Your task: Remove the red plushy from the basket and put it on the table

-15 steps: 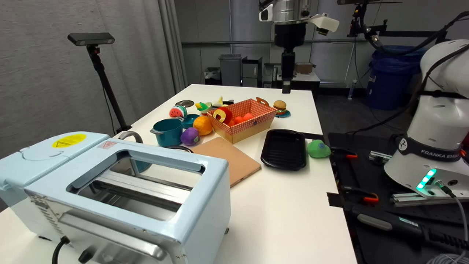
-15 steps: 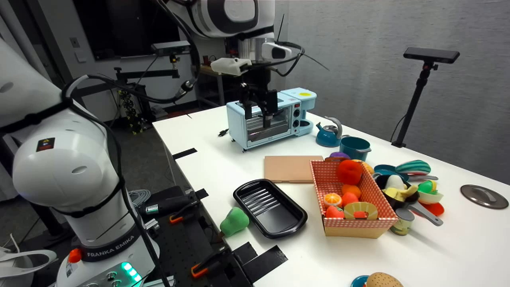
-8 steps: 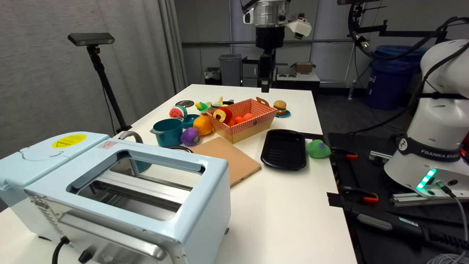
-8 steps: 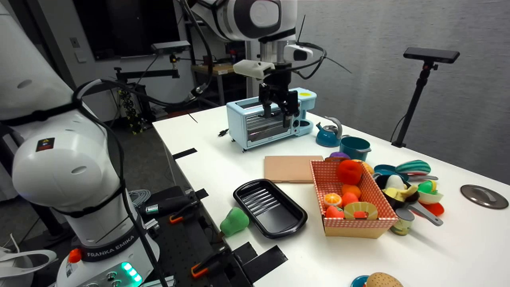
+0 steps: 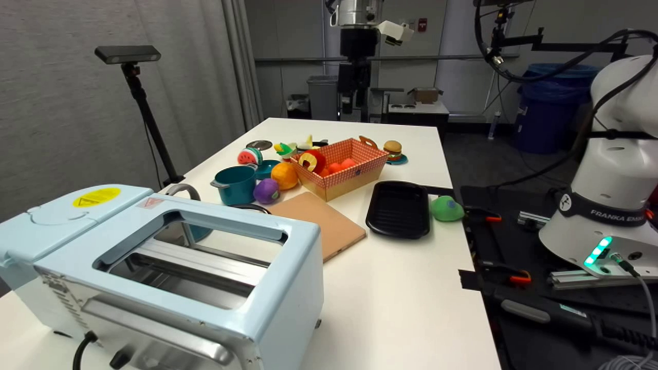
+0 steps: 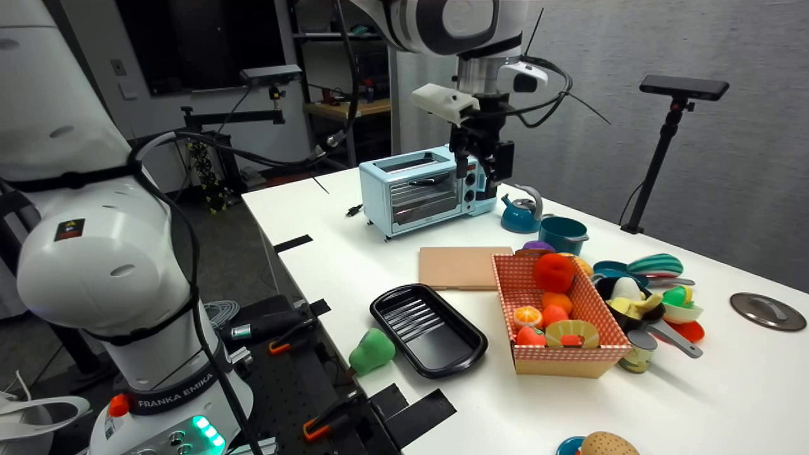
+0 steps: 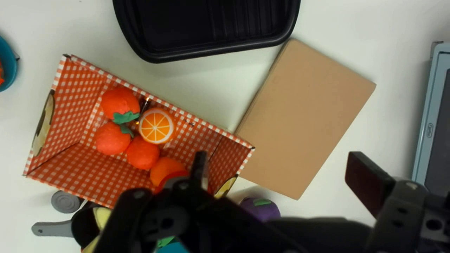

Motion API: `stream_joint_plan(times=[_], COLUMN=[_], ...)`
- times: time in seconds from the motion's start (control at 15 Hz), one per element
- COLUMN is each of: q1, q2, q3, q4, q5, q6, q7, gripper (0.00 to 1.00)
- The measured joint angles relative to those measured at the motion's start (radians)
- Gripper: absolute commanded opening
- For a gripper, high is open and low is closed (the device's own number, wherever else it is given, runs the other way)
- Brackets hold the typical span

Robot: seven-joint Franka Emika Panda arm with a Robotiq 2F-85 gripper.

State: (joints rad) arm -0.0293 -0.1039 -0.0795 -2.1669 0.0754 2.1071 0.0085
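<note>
One round red plush toy (image 6: 554,273), one wide-spread black claw (image 7: 276,168)

The toy sits inside a shallow rectangular basket (image 6: 559,366) lined in red-and-white check, at its twelve o'clock end in an exterior view. Smaller orange and red toy fruits (image 6: 555,314) lie in the same basket, from its middle toward six o'clock. The two-fingered claw hangs well above a long white table (image 6: 537,411), at eleven o'clock from the basket there; its fingers stand far apart with nothing held between them. In the wrist view the blurred claw seems to hide most of the red toy. A black rectangular tray (image 6: 430,332) lies at nine o'clock from the basket, a flat tan board (image 6: 464,268) at ten, and a green pear-shaped plush (image 6: 373,351) at eight o'clock from the tray.
</note>
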Motion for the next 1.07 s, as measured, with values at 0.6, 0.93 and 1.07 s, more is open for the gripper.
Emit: stream_joint_plan(times=[0.6, 0.93, 1.07], q1=[-0.032, -0.076, -0.092], q2=[0.192, 0.265, 0.276], q3=[-0.021, -0.023, -0.023], q4=[0.200, 0.271, 0.277], q5=[0.054, 0.076, 0.101], q6=[-0.004, -0.007, -0.007], q7=[-0.032, -0.087, -0.121], gripper=[1.00, 1.00, 1.00])
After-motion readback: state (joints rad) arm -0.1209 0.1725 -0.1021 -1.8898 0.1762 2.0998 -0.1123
